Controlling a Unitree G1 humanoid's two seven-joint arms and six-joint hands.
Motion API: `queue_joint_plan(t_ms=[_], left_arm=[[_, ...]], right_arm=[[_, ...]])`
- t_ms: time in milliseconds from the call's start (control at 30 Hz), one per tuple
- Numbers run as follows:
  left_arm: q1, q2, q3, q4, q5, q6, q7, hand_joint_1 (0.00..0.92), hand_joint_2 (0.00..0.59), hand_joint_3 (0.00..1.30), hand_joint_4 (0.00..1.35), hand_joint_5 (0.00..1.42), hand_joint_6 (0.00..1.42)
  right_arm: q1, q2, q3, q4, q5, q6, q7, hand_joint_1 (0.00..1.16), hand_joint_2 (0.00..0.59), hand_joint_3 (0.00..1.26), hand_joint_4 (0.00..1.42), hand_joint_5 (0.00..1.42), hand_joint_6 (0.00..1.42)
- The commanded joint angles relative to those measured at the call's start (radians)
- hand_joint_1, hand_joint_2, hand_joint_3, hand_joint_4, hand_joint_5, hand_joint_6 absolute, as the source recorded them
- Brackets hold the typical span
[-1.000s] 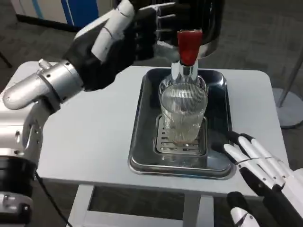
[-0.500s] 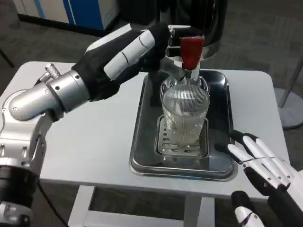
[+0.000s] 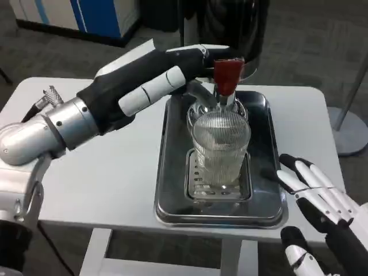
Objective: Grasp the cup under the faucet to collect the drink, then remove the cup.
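**Ribbed cup under the faucet, waiting for a grip**

Head view: the clear ribbed cup [image 3: 221, 148] stood upright on the slotted grate [image 3: 218, 185] of a steel drip tray [image 3: 170, 167] on the white worktop [image 3: 115, 172], directly beneath the red-handled faucet [image 3: 226, 75]. The left robot hand [image 3: 172, 72] reached in from the left, fingers extended toward the faucet handle, clamped on nothing. The right robot hand [image 3: 322, 198] lay near right, fingers apart, holding nothing. The cup looked rigid, smooth and probably breakable; its ribs should help friction. A mid-wall wrap from the right seemed safest.
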Motion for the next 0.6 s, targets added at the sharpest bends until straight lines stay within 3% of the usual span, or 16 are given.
queue_joint_plan(t_ms=[33,600], left_arm=[[0.054,0.033,-0.049,0.018,0.069,-0.023,-0.037,0.0,0.163,0.25,0.18,0.2,0.47],[0.037,0.081,-0.096,0.104,0.18,-0.188,0.045,0.0,0.166,0.22,0.14,0.16,0.43]], right_arm=[[-0.018,0.003,0.013,0.009,0.052,0.026,0.012,0.0,0.536,0.11,0.0,0.0,0.12],[-0.064,-0.004,0.038,0.024,0.119,0.064,0.033,0.0,0.525,0.11,0.0,0.0,0.13]])
